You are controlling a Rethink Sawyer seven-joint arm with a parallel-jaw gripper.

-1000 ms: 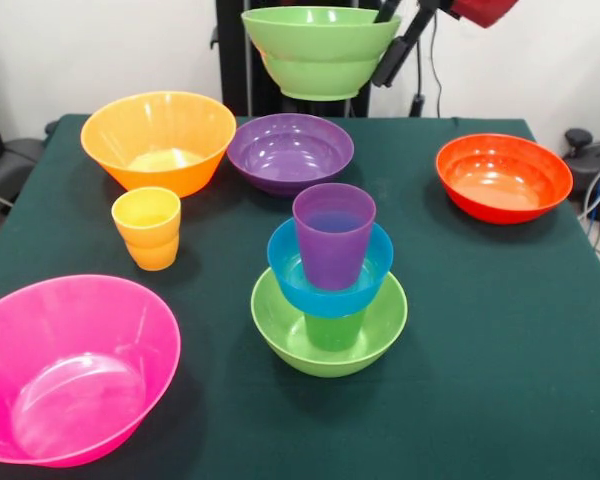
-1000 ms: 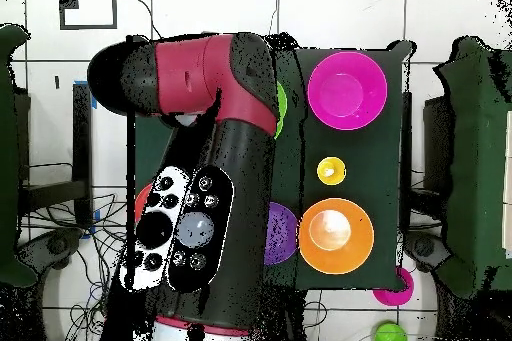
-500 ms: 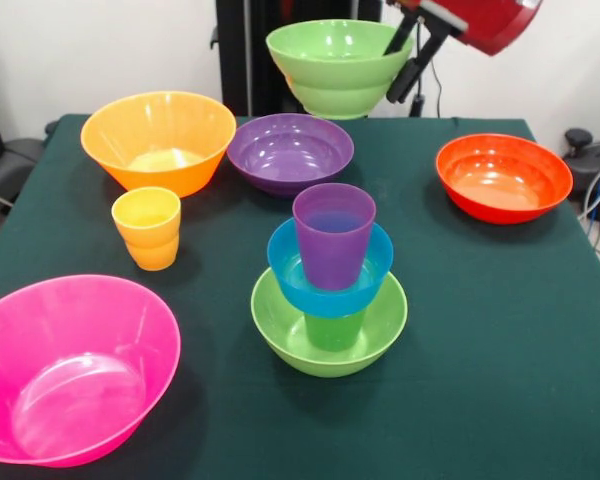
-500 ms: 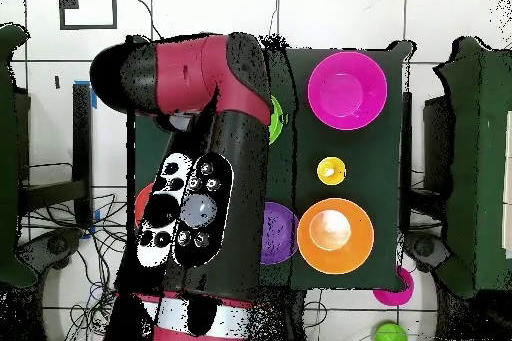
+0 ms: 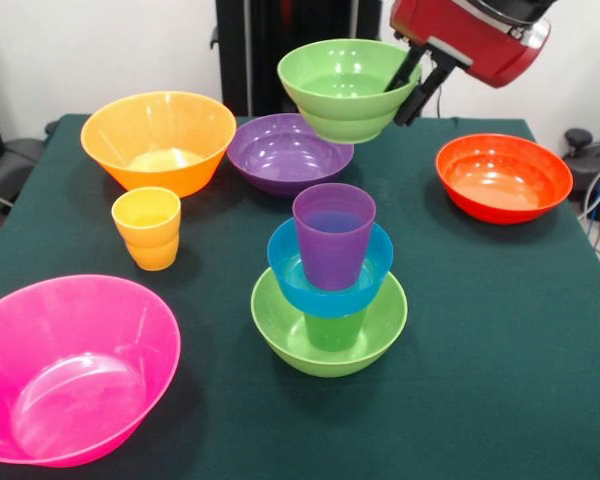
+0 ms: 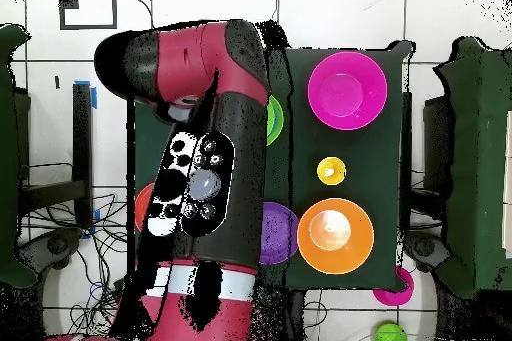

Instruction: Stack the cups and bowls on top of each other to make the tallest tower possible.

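Note:
In the front view my gripper point(image 5: 403, 95) is shut on the rim of the small green bowl point(image 5: 345, 88) and holds it in the air above the purple bowl point(image 5: 288, 150). The tower stands at the table's middle: lime-green bowl point(image 5: 283, 322), green cup point(image 5: 334, 330), blue bowl point(image 5: 287, 262), purple cup point(image 5: 333, 233) on top. The held bowl is behind and above the tower. The yellow-orange cup point(image 5: 147, 227) stands at the left. In the overhead view the arm point(image 6: 205, 157) hides the gripper and part of the tower.
An orange bowl point(image 5: 160, 137) stands at the back left, a red-orange bowl point(image 5: 503, 176) at the right, and a large pink bowl point(image 5: 70, 366) at the front left. The overhead view shows the pink bowl point(image 6: 346, 89), the yellow-orange cup point(image 6: 331, 170) and the orange bowl point(image 6: 335, 235).
My gripper has carried the small green bowl down and to the right in the front view, towards the tower. Nothing on the table has moved.

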